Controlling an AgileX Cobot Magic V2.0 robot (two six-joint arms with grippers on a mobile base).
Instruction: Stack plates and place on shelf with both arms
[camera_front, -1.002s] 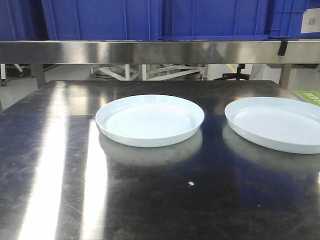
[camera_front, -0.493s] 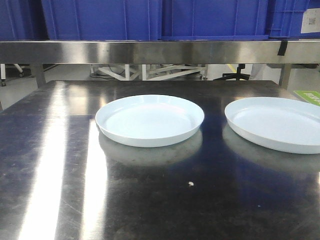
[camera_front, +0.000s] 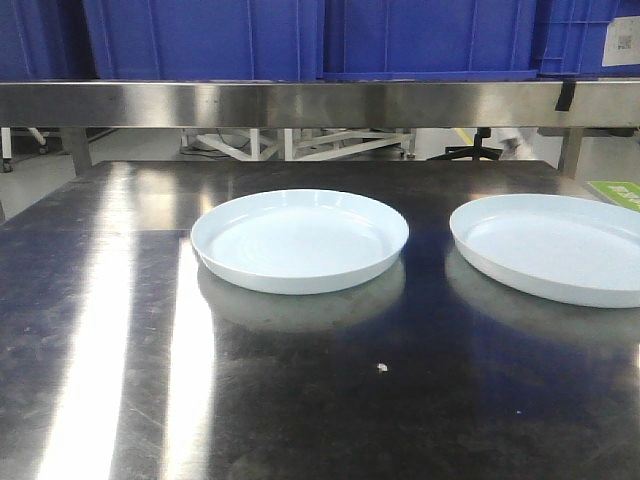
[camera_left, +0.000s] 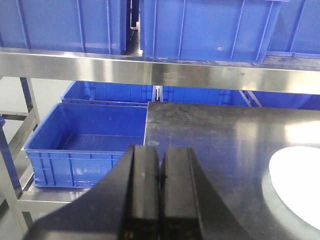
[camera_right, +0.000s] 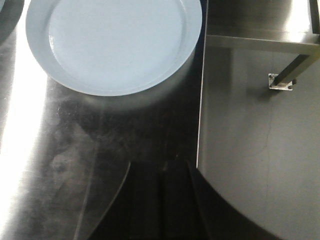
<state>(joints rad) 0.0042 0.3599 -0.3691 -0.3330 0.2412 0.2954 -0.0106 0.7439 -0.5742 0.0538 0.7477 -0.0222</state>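
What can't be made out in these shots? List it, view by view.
- Front view: the right-hand plate is cut off by the right edge; the blue crates on the shelf by the top edge; neither arm shows.
- Left wrist: the left gripper hides the near tabletop; only a sliver of a plate at the right edge.
- Right wrist: the right gripper is dark and blurred, jaws unreadable.

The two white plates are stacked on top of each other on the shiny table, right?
No, they aren't stacked. The front-facing view shows the left plate and the right plate side by side with a gap between them, both on the shiny table.
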